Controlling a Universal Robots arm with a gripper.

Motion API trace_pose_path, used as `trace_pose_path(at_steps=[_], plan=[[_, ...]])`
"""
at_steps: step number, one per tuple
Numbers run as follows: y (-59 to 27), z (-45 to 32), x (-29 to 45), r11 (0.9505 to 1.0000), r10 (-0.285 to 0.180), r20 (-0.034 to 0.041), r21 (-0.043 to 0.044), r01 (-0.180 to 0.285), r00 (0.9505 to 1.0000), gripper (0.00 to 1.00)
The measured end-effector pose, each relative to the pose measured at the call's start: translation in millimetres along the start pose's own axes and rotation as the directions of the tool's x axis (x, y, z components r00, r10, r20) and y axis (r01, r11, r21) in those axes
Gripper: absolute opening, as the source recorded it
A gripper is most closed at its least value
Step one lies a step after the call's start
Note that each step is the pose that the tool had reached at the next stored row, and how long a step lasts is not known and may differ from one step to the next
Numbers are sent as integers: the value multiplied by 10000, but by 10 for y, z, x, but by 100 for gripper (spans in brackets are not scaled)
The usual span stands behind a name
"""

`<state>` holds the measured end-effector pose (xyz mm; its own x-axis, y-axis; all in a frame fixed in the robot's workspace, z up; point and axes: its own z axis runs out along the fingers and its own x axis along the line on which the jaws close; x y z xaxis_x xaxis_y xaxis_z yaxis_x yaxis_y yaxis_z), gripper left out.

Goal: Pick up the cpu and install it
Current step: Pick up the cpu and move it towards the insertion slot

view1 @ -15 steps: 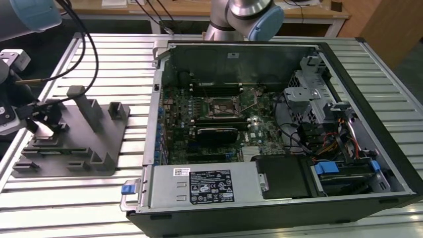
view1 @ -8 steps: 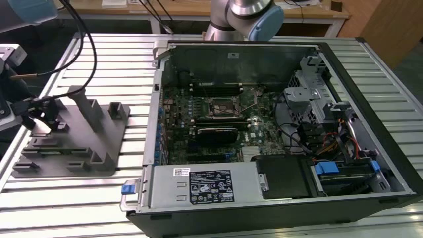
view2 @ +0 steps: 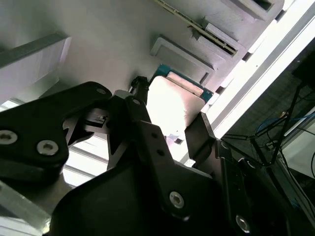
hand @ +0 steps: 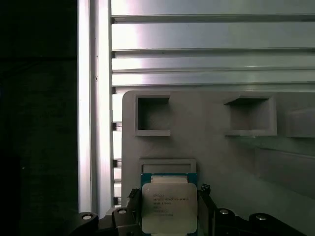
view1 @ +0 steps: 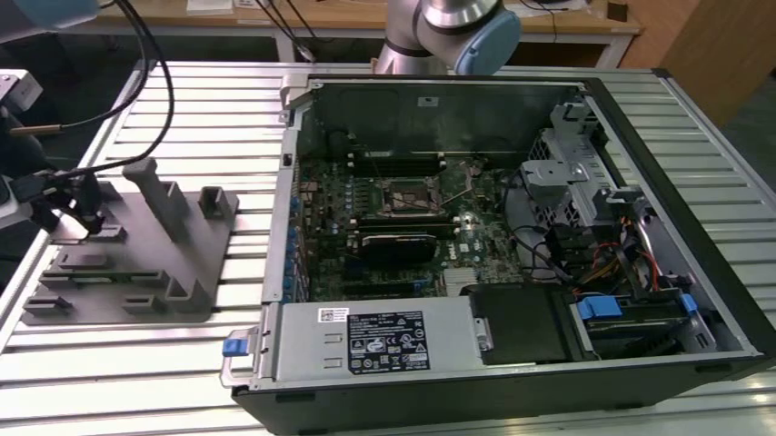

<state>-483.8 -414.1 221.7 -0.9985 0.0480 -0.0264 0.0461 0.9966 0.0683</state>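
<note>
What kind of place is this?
Probably a robotics lab or test workshop: a slatted aluminium table carries an open computer case with its motherboard exposed, beside a grey parts fixture.

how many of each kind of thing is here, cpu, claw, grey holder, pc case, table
cpu: 1
claw: 1
grey holder: 1
pc case: 1
table: 1
total: 5
</note>
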Motion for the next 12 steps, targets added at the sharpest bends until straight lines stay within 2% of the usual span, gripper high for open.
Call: trace_pose_path(at_steps=[12], plan=[[15,-204,-5,10000,1,0,1,-1,10000,54]])
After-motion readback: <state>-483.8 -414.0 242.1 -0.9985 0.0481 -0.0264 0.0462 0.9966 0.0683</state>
